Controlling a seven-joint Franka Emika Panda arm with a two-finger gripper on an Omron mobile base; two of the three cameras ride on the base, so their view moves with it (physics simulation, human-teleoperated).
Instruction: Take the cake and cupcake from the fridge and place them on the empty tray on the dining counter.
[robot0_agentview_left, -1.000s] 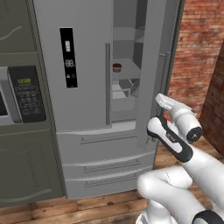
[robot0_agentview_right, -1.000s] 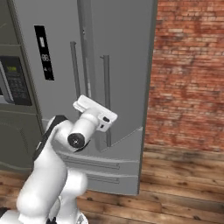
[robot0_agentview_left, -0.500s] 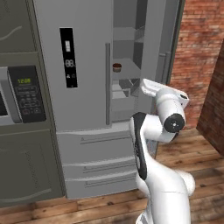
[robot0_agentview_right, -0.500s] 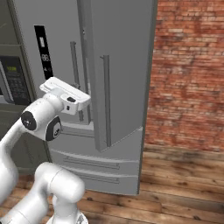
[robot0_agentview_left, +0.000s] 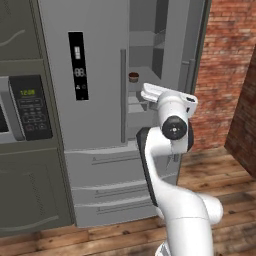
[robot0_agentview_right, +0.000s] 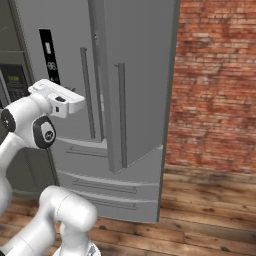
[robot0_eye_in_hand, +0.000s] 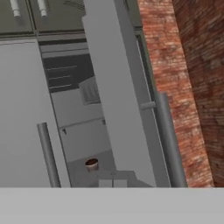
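Observation:
The grey steel fridge (robot0_agentview_left: 100, 65) stands with its right door (robot0_agentview_right: 140, 75) swung open. On a shelf inside sits the small brown cupcake (robot0_agentview_left: 133, 77), low in the hand view as well (robot0_eye_in_hand: 91, 164). My gripper (robot0_agentview_left: 146, 92) is raised at shelf height in front of the opening, a little right of and below the cupcake, not touching it. It is shut with nothing in it. From the right side the gripper (robot0_agentview_right: 80, 104) sits left of the open door's edge. The cake is hidden from there. The tray and the dining counter are out of view.
A microwave with a keypad (robot0_agentview_left: 25, 107) is built into dark cabinets left of the fridge. A red brick wall (robot0_agentview_left: 225, 75) rises just right of the open door, whose bar handle (robot0_eye_in_hand: 168, 140) lies near it. Wooden floor (robot0_agentview_right: 210, 200) spreads below.
The arm has swung up and to the left, carrying the hand from low at the right to shelf height before the fridge opening. The gripper stays shut.

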